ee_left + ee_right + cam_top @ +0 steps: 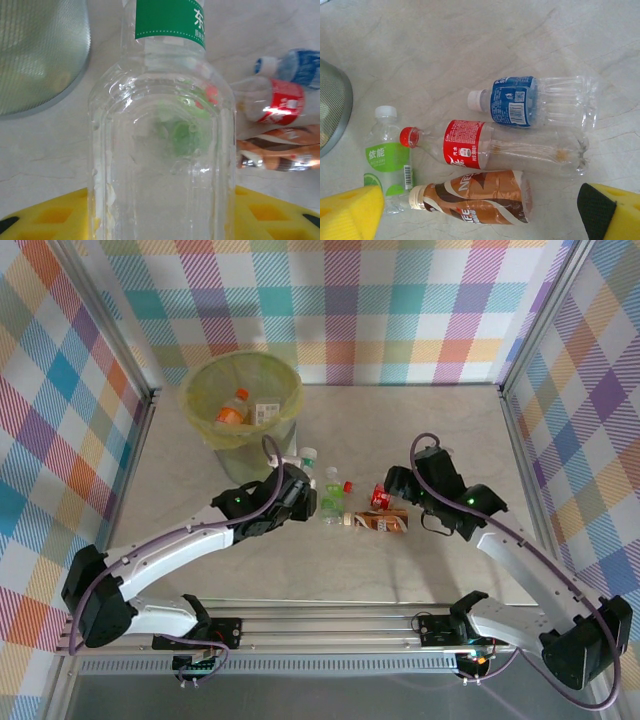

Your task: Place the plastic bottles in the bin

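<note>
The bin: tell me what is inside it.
Inside the bin, on its yellow-green liner, lie an orange-labelled bottle and a pale-labelled bottle. Anything beneath them or within the liner's folds is covered and cannot be told.

The bin (243,400) stands far left on the desk (450,440), bottles (232,412) in it. Nearer us, four bottles (485,150) lie side by side; left of them another bottle (160,150) sits in the left tool (160,217).

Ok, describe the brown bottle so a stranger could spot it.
From the bin, look right to the bottles lying on the table. The brown bottle lies beside the red-labelled bottle. It alone wears an opaque brown-and-white wrap; its neighbours are clear.
</note>
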Motion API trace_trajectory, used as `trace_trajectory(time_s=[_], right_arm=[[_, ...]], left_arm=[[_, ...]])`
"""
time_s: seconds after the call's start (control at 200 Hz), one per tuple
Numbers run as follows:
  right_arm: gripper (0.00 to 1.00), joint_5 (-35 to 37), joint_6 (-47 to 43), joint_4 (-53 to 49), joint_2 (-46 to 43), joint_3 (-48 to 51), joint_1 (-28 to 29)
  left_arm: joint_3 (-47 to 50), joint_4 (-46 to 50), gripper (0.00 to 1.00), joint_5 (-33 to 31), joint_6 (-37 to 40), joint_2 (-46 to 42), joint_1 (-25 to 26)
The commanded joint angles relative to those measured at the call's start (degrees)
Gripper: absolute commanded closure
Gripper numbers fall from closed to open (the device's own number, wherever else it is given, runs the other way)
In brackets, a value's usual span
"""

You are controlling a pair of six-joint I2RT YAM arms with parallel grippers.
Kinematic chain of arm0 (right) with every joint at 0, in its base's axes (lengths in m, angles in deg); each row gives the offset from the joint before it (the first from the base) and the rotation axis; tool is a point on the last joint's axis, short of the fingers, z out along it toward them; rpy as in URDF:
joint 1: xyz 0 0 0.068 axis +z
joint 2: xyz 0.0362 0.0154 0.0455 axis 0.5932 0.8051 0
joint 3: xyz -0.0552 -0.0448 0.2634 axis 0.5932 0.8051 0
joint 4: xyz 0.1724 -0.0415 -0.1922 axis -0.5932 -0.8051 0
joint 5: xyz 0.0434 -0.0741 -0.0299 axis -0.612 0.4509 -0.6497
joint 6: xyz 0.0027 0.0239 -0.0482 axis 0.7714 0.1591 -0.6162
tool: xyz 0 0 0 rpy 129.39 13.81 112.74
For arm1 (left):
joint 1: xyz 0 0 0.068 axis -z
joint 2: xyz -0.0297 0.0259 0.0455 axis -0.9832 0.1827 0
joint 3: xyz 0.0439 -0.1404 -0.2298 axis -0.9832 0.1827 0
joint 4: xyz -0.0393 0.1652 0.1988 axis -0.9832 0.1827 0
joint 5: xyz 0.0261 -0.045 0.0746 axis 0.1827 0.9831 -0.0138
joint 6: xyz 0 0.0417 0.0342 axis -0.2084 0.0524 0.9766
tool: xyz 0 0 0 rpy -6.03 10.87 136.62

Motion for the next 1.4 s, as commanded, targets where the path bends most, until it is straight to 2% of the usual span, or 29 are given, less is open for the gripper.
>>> trace_trajectory(time_s=[0.0, 0.295, 0.605, 0.755, 1.03, 1.275, 1.395], right_arm=[[0.0, 1.76, -0.02, 0.62, -1.5, 0.93, -0.24], [0.0, 3.22, 0.45, 0.55, -4.17, 2.02, -0.28], [0.0, 4.26, 0.79, 0.64, -5.6, 2.9, -0.28], [0.0, 4.12, 0.86, 0.88, -5.3, 3.08, -0.28], [0.0, 3.23, 0.94, 2.06, -4.46, 2.97, -0.28], [0.0, 1.96, 0.88, 2.78, -2.89, 2.32, -0.26], [0.0, 1.34, 0.68, 2.72, -2.06, 1.6, -0.27]], left_arm=[[-3.87, -2.45, 0.69, 4.39, 2.62, -1.85, 1.0], [-11.49, -6.5, 0.68, 9.48, 6.17, -2.2, 1.0], [-21.28, -6.0, 0.69, 5.61, 11.83, -0.52, 0.64], [-26.67, -2.52, 0.69, 2.92, 13.15, 1.3, -1.64], [-36.4, 4.75, 0.68, -0.27, 16.81, 3.1, -10.0], [-47.67, 16.73, 0.67, 5.82, 22.33, 10.37, -21.83], [-53.05, 21.63, 0.66, 12.38, 26.04, 14.79, -28.14]])
